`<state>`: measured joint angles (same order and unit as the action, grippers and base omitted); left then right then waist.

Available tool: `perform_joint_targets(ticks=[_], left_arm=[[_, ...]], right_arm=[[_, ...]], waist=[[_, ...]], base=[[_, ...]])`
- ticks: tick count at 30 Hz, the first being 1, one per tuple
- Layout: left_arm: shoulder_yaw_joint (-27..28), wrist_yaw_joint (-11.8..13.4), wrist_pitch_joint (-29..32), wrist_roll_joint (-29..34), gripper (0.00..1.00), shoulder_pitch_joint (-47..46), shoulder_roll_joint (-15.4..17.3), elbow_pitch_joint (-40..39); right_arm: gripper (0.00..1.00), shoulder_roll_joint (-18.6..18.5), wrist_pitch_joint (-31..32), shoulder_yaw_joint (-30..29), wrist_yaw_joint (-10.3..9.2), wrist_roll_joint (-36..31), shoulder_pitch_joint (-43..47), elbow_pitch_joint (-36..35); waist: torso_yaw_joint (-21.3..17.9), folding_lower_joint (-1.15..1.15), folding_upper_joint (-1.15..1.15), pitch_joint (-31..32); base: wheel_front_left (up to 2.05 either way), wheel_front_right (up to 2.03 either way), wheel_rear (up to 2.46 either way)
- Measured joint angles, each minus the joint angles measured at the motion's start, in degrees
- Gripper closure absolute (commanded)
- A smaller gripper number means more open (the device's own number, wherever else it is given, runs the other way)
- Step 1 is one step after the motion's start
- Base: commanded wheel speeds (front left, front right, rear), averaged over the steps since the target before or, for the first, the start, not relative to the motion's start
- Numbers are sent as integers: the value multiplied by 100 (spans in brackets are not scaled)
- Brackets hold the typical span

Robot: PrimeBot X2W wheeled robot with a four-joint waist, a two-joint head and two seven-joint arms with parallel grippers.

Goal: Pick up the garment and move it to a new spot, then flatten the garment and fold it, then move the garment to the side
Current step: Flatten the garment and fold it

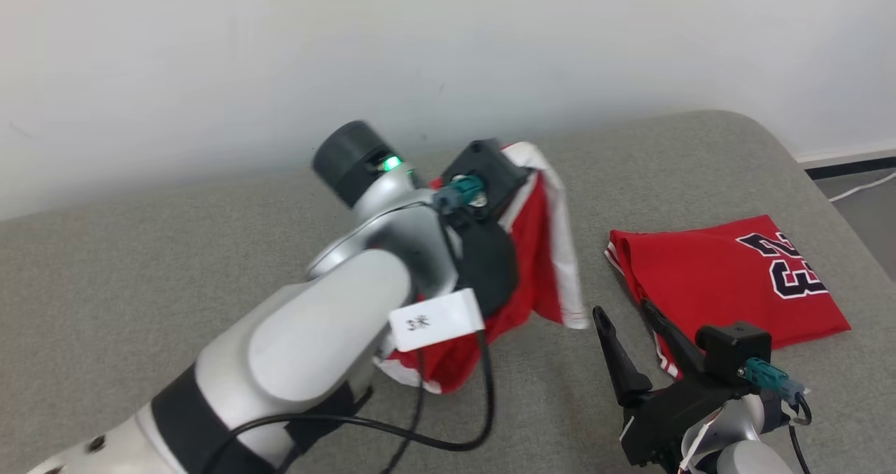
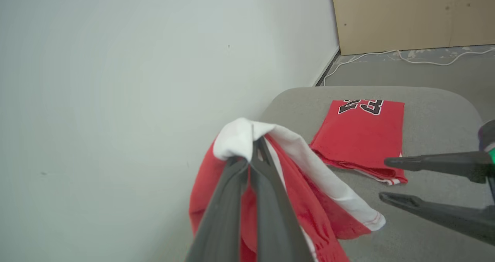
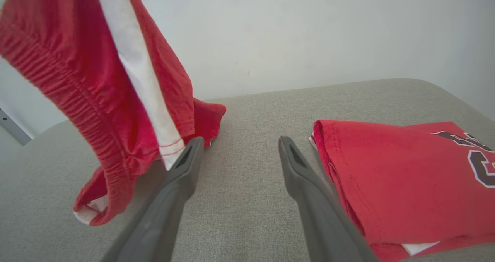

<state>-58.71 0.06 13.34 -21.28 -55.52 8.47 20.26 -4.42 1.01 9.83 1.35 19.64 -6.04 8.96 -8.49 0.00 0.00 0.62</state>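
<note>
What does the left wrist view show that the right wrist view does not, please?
Left wrist, not right wrist: the left gripper shut on the shorts, a cable on the floor, and a wooden panel. Right wrist, not left wrist: the shorts' elastic waistband. Both: the shorts, the folded jersey, the open right gripper, the grey surface and the wall.

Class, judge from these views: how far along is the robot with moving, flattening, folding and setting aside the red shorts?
Done: the left pincer is shut on the shorts, which are lifted, their lower end seemingly touching the grey surface. In hand: the move to a new spot; the right pincer stands open and empty beside the folded jersey. Left: laying down, flattening, folding, moving aside.
</note>
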Motion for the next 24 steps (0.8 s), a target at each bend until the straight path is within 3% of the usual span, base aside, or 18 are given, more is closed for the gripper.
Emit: perform_joint_targets(ticks=[4,8,16,21,23,24], left_arm=[[-26,-116,-10,-7,100,-218,-348,-124],[-119,-235,32,-53,100,-218,-363,18],[-222,-338,520,-113,100,576,937,1061],[-88,-346,648,-212,100,689,1351,1610],[43,-177,726,-229,100,690,1421,1789],[97,-107,742,-244,80,690,1417,1869]], right_arm=[[0,23,-1,52,0,2,-1,8],[0,33,-5,83,0,8,-3,16],[0,29,-109,-108,-87,53,79,-38],[0,-68,-155,-275,-143,59,176,-125],[0,-63,-159,-266,-143,59,186,-155],[0,-64,-159,-261,-143,59,185,-157]], waist=[[-111,0,0,8],[-204,0,0,-8],[-379,0,0,-150],[-298,0,0,-228],[-239,0,0,-252],[-207,0,0,-264]], base=[[0,0,0],[0,0,0],[0,0,0],[0,0,0],[0,0,0],[0,0,0]])
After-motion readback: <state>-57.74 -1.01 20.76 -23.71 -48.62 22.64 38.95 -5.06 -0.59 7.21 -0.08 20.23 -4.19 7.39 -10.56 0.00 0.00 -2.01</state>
